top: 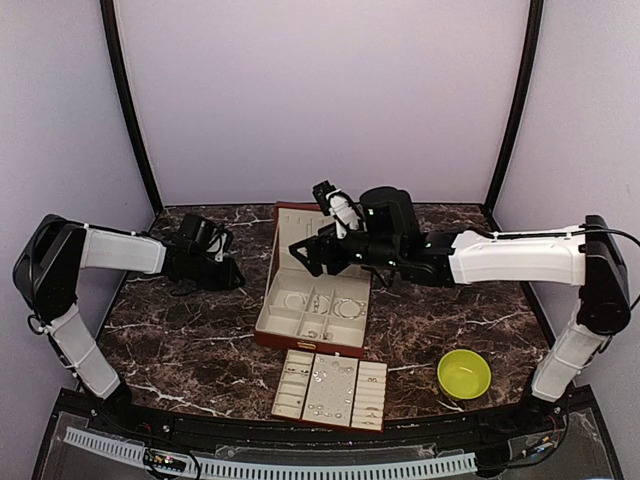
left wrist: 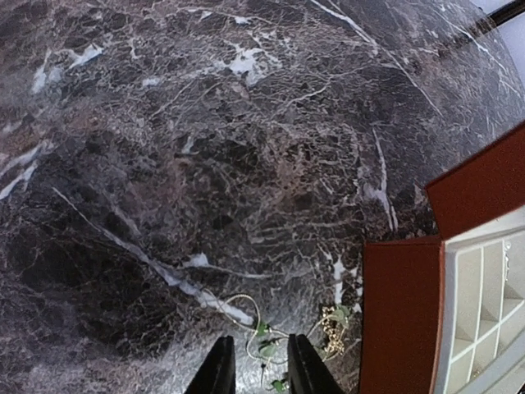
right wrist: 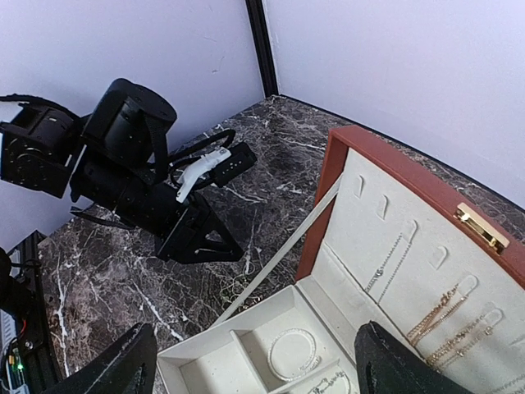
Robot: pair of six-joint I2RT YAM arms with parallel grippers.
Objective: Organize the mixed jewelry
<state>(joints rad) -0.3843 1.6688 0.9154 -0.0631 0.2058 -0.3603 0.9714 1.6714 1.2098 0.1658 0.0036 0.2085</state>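
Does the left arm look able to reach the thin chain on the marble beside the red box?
Probably yes: the chain lies on bare marble just ahead of the open left gripper, with nothing between; the box sits off to one side.

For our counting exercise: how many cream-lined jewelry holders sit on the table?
2: the open box at the middle of the table, and the flat tray just in front of it, by the near edge. None seems hidden.

red box [top: 308,343] open mid-table | compartment tray [top: 372,372] before it | green bowl [top: 464,375] right
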